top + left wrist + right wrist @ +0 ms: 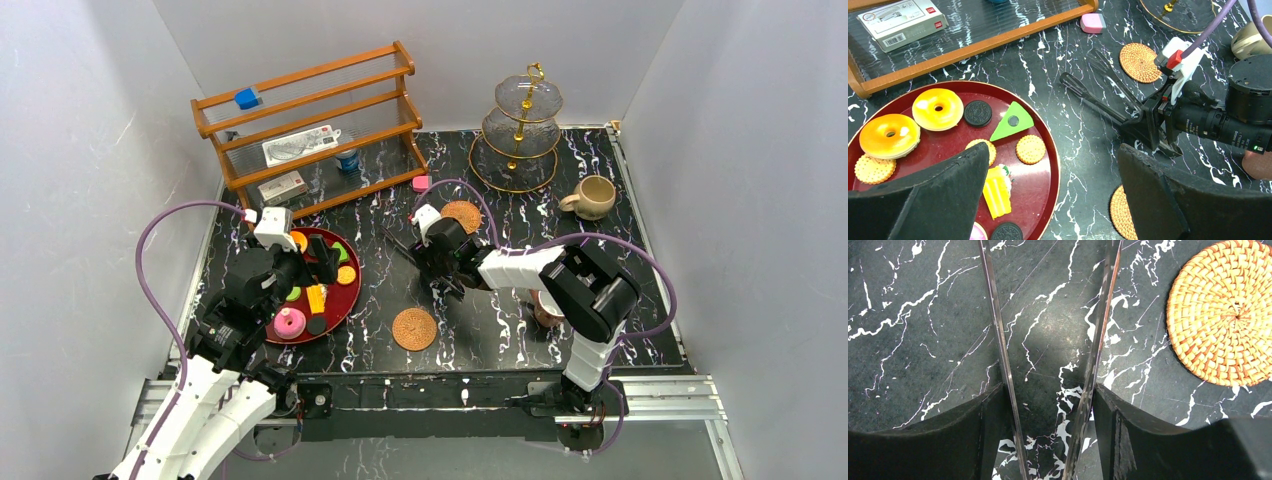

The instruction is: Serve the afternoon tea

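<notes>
Left end effector [1053, 152] hangs open above the tray [938, 142] of pastries [938, 107]. Right end effector [1050, 390] is closing around tongs [1073, 84] on the counter [908, 300], beside a coaster [1223, 315].

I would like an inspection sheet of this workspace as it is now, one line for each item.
Surface: black marbled table, no spill seen.
Job's things: toy pastries on the red tray; two woven coasters bare; beige mug beside the tiered stand; pinkish cup partly hidden by the right arm.
Clutter: wooden rack with boxes, a can and a blue cube; pink block on the table.
Grippers: left claw open above the tray; right claw closing around tongs.
Cables: purple cables loop beside both arms.
Surroundings: white walls; nothing else seen.
</notes>
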Motion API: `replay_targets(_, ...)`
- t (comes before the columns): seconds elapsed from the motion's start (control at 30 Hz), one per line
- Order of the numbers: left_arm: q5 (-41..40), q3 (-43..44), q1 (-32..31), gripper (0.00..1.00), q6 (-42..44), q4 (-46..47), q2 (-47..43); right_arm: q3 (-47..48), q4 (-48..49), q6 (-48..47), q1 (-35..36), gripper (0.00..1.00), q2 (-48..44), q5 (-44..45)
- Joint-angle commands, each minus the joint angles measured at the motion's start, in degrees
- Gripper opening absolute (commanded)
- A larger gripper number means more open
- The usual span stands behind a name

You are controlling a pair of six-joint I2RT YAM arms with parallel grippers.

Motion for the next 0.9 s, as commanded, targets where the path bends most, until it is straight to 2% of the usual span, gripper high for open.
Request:
replay_targets(0.0, -1.06, -0.09, -0.19, 0.96, 0.46, 0.67, -0.50, -1.19, -1.95, -0.84, 0.13, 0.68, -1.37, 1.17)
replay_targets(0.5, -1.23, -0.11, -0.19, 0.96, 0.37, 0.54, -0.63, 1.43, -8.40, 0.65, 0.13, 0.64, -8.95, 1.56)
replay_targets(0.87, -1.31, -0.06, -0.19, 0.96, 0.46, 0.60, 0.09, 5.07, -19.58, 4.85, 0.13, 0.62, -15.73, -0.90)
